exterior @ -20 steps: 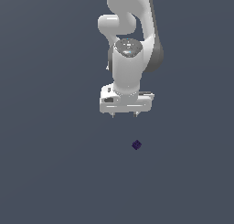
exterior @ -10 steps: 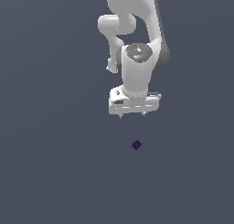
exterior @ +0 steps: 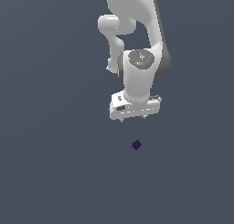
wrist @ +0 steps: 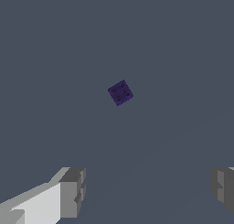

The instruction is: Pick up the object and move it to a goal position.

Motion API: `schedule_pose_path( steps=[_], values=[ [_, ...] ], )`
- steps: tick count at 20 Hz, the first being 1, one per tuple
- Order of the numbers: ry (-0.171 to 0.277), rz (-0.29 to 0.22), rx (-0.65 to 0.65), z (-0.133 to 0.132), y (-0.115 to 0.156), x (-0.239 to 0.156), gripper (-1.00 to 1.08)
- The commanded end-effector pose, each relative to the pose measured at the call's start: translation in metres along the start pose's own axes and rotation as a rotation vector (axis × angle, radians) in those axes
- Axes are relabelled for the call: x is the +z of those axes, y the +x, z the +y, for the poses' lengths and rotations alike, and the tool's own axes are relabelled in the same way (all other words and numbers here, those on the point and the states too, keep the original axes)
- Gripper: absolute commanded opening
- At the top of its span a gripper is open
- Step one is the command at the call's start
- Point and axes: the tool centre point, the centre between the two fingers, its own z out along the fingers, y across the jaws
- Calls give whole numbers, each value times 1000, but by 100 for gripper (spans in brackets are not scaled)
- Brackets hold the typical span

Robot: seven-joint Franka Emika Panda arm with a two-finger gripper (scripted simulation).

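Cube (exterior: 136, 145): tiny dark purple thing sitting by itself on the flat grey worktop (exterior: 50, 173), nothing touching it. In the wrist view (wrist: 120, 92) you can see four little round dimples on its upper face, and it's turned at an angle rather than squared up with the fingers.

Cube position: in the exterior view it's below the white arm's hand and a touch toward the exterior view's right of the hand's middle, clearly apart from it.

Gripper (exterior: 133, 119): white, pointing down at the worktop, holding nothing.

Fingers (wrist: 72, 193): spread wide. In the wrist view the two grey pads sit far apart with bare worktop between them, and the cube isn't in that gap, it's out ahead of them.

Arm (exterior: 137, 31): big white body coming in from the top of the exterior view, wrist angled over the cube area.

Containers: can't see any, just the cube on the worktop.
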Motion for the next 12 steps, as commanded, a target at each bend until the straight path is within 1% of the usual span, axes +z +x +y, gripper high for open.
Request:
schedule_pose_path(
  steps=[1,5,12],
  values=[
    [-4,-2,-44,-1,7,7,100],
    [-10,-4,-138,-4,20,21,100],
    [-22,-10,-341,-10,48,55,100]
  ],
)
